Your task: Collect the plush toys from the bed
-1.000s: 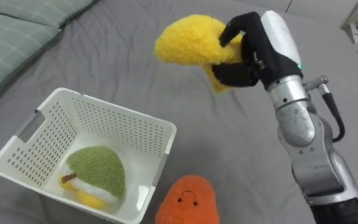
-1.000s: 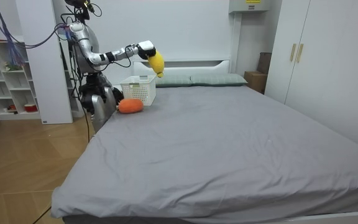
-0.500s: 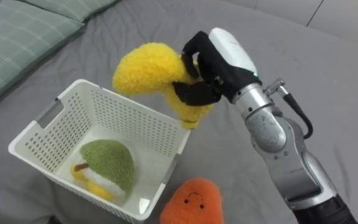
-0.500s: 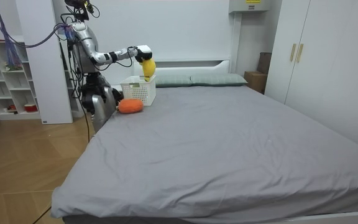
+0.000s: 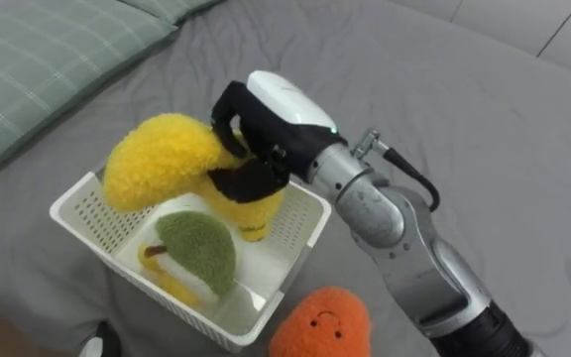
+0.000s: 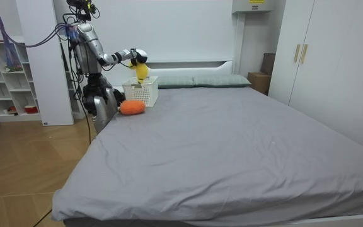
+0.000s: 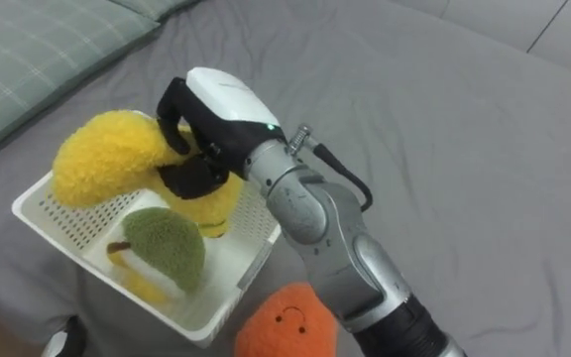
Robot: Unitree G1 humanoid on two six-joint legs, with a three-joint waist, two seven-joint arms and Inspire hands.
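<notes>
A: So, where is the yellow toy seen?

B: The yellow toy [image 5: 157, 164] is held right over the white basket [image 5: 95, 220], and its lower end is dipped down inside. It is gripped by the right hand [image 5: 266, 129], whose dark fingers are curled tight round the toy's middle.

A: And what is found inside the basket?

B: A green toy [image 5: 201, 253] is laid on the basket's bottom, just under the yellow one. A bit of yellow and brown is seen at its edge.

A: Is anything seen outside the basket?

B: An orange toy [image 5: 325, 322] with a little smiling face is seen on the grey bed [image 5: 464, 119], just beside the basket's near corner. It cannot be told if the basket is touched by it. A green checked pillow [image 5: 48, 59] is laid beyond the basket's far left side.

A: Where is the robot placed?

B: In the room view it is stood at the bed's edge, next to the basket, and its right arm is stretched out over the basket.
</notes>
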